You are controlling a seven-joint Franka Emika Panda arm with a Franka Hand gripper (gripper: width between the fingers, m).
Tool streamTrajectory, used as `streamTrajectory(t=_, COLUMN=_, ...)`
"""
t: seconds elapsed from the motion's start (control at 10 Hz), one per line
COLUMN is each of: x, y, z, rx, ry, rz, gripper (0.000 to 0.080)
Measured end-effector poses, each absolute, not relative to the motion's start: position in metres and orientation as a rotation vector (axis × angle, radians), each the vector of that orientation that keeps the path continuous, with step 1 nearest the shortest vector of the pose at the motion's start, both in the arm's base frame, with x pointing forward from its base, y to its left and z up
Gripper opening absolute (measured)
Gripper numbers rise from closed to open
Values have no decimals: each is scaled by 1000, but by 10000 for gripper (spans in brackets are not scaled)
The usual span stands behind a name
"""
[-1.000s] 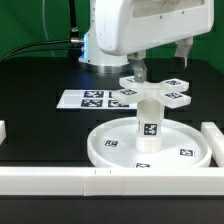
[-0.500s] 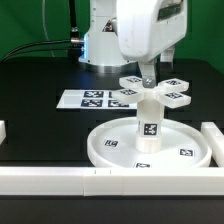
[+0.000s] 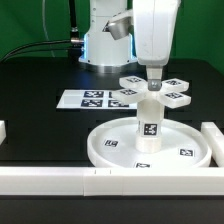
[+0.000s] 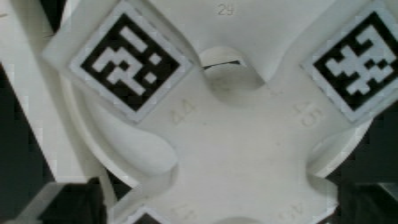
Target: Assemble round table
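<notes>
Cylinder [image 3: 148, 122] stands upright on disc [image 3: 115, 146], cross-shaped piece [image 3: 150, 91] seemingly level atop.

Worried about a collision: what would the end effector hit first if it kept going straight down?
Most likely the cross-shaped piece atop the upright cylinder; the end effector sits right over its centre, though contact is unclear.

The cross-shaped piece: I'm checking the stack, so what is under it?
Under the cross-shaped piece the short cylinder stands upright on the large disc. The joint and the disc's hub are covered; the gripper is above.
</notes>
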State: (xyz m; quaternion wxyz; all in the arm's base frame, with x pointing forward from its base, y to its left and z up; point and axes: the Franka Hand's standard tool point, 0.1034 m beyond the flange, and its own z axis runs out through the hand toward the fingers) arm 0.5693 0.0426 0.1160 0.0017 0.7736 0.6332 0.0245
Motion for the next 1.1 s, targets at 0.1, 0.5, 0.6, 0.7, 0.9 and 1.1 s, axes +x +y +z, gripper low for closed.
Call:
streamTrajectory(t=0.1, x=569, y=42, z=114, rx=2433, ry=1983, rz=73, gripper=649)
streamTrajectory(t=0.5, x=567, y=35, z=108, rx=2450, ry=1972, rz=58, gripper=649)
streamTrajectory(t=0.6, x=566, y=33, z=107, rx=2453, ry=1969, rz=55, gripper=649)
streamTrajectory(t=0.7, x=566, y=33, z=105, rx=2455, ry=1968, rz=52, gripper=649)
streamTrajectory(t=0.9, x=564, y=32, z=101, rx=2467, ry=1961, rz=42, gripper=649)
streamTrajectory(t=1.1, x=564, y=34, z=99, rx=2475, ry=1954, rz=39, gripper=649)
